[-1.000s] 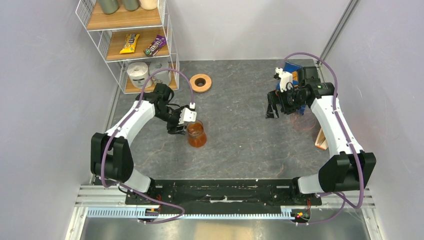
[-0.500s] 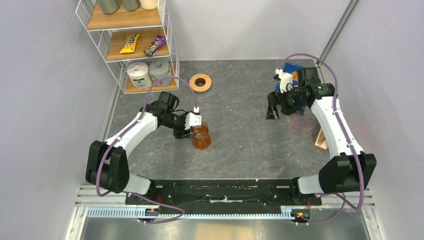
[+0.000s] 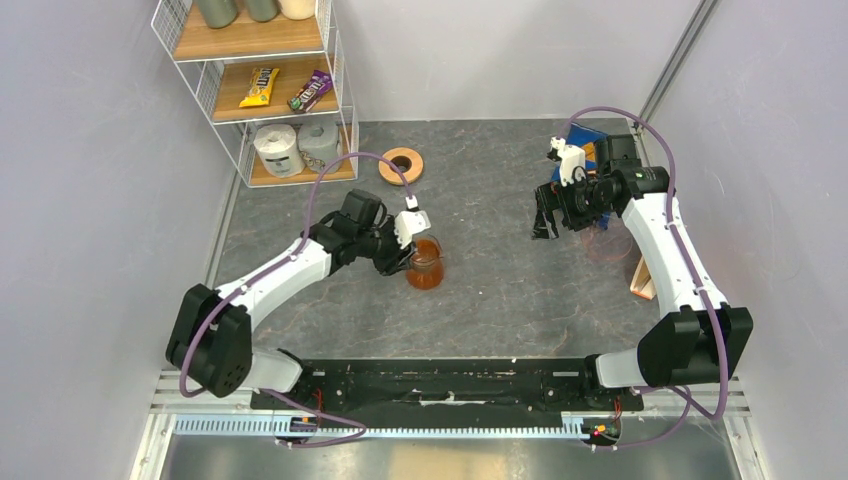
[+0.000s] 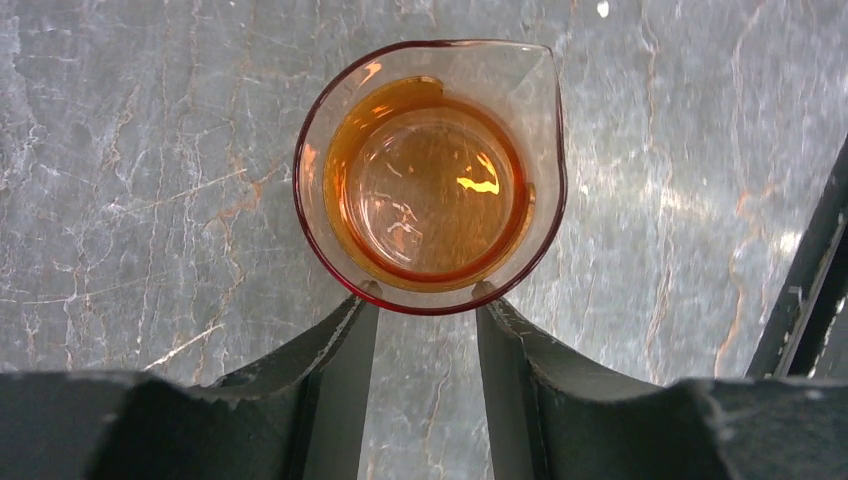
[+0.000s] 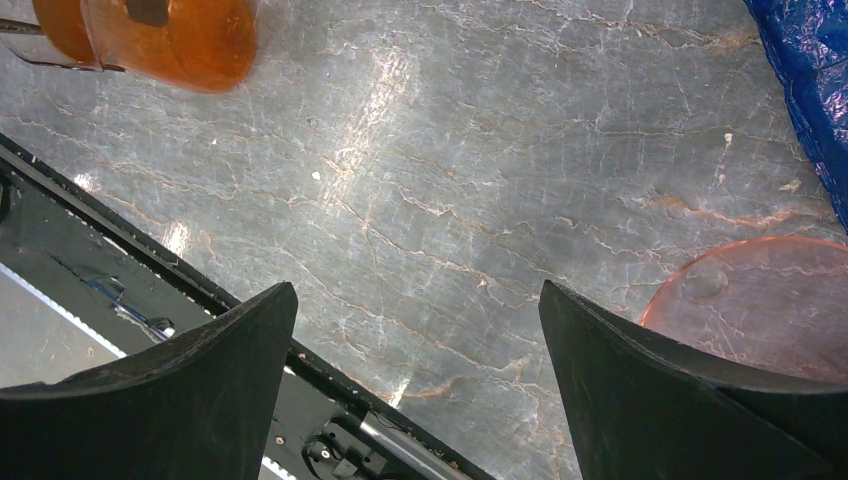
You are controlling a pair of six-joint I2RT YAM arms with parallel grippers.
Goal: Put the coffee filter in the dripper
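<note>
- Left gripper (image 3: 405, 262), in the top external view, sits against the left side of the dripper (image 3: 426, 268), the orange glass vessel standing upright mid-worktop (image 3: 480, 300). The light-brown piece I take for the coffee filter (image 3: 640, 282) lies by the right wall, partly behind the right forearm and well apart from the dripper. The right gripper (image 3: 548, 222) is the nearer one, and the filter lies back from it, toward its own base.
- Left wrist view: the fingers (image 4: 340, 380) are apart with bare worktop between them, and their tips reach the near edge of the dripper's (image 4: 430, 180) rim. Nothing is clamped. Whether they touch the glass under the rim is hidden.
- Right wrist view: the right gripper (image 5: 415, 290) has its jaws spread wide over bare worktop, holding nothing. The filter is out of frame, and the dripper (image 5: 170, 35) shows in the upper-left corner.
- Picking up the filter looks like the right arm's job, and it would have to swing back and outward to reach it.
</note>
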